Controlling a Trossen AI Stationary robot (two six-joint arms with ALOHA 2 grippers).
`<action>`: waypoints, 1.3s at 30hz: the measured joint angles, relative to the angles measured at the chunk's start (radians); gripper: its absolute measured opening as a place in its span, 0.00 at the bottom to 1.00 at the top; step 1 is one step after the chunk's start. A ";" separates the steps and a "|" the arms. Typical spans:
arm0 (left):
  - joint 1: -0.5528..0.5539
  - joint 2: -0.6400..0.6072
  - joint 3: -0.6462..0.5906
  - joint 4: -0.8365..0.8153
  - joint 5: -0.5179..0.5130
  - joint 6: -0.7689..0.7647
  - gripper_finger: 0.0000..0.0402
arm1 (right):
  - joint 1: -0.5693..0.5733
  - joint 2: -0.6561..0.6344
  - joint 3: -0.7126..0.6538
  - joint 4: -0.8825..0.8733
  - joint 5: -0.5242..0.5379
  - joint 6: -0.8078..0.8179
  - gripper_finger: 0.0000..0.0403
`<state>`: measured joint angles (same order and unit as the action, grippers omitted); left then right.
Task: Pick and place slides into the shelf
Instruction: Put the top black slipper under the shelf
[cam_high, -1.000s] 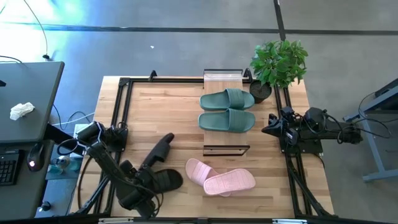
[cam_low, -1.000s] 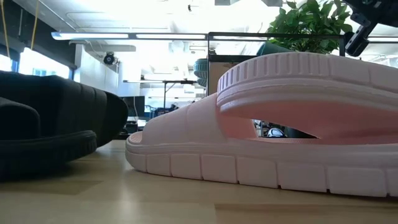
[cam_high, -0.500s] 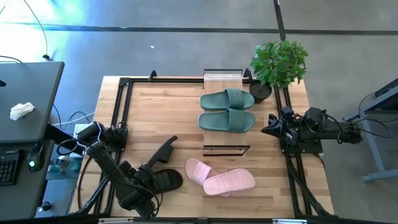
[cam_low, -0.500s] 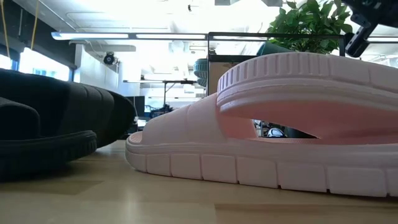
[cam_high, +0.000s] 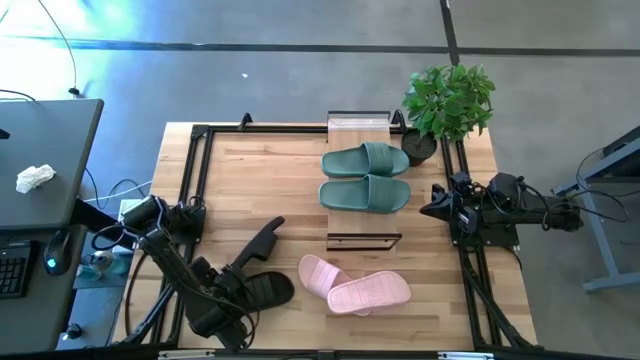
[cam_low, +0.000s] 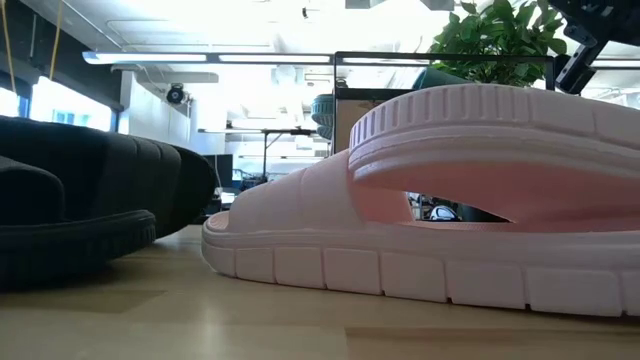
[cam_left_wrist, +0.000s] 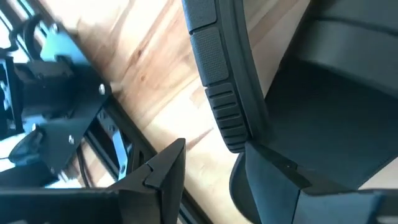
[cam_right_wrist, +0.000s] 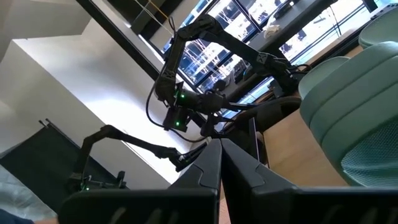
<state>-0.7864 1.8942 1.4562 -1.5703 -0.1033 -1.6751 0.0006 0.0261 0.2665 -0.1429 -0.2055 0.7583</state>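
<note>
One black slide (cam_high: 260, 243) stands on its side on the table at the near left. The other black slide (cam_high: 266, 290) lies flat beside it. My left gripper (cam_high: 240, 272) is open at the near end of the tipped slide (cam_left_wrist: 217, 81), one finger on each side of it. Two sage green slides (cam_high: 365, 177) lie side by side on the shelf (cam_high: 358, 126). Two pale pink slides (cam_high: 355, 290) lie overlapping near the front edge and fill the low view (cam_low: 450, 190). My right gripper (cam_high: 432, 208) is shut and empty at the right, beside the shelf. My left gripper has one finger (cam_left_wrist: 273, 180) against the ribbed sole edge (cam_left_wrist: 231, 134) of the tipped black slide, near its near end. The other finger (cam_left_wrist: 163, 171) stands apart from it, with bare wood showing between. The fingers come from the table's near left and point steeply down at the slide's near end.
A potted plant (cam_high: 448, 100) stands at the far right corner next to the shelf. A black metal frame (cam_high: 195, 190) runs along the table's edges. A desk with a keyboard (cam_high: 40, 190) stands off the table's left.
The tipped black slide has swung its far end a little toward the table's right, then kept still. In the low view its dark bulk has moved nearer to the pink slide.
</note>
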 joint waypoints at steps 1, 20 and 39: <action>0.000 0.000 -0.002 0.000 -0.015 0.000 0.38 | 0.000 0.000 0.000 0.000 0.000 0.000 0.00; 0.002 -0.001 0.006 0.000 -0.120 -0.019 0.01 | 0.000 0.000 0.000 0.000 0.003 0.003 0.00; 0.001 -0.086 0.043 0.001 -0.272 0.031 0.00 | 0.000 0.000 0.000 -0.003 0.022 0.028 0.00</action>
<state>-0.7856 1.8084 1.4987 -1.5688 -0.3755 -1.6444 0.0009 0.0261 0.2665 -0.1459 -0.1838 0.7860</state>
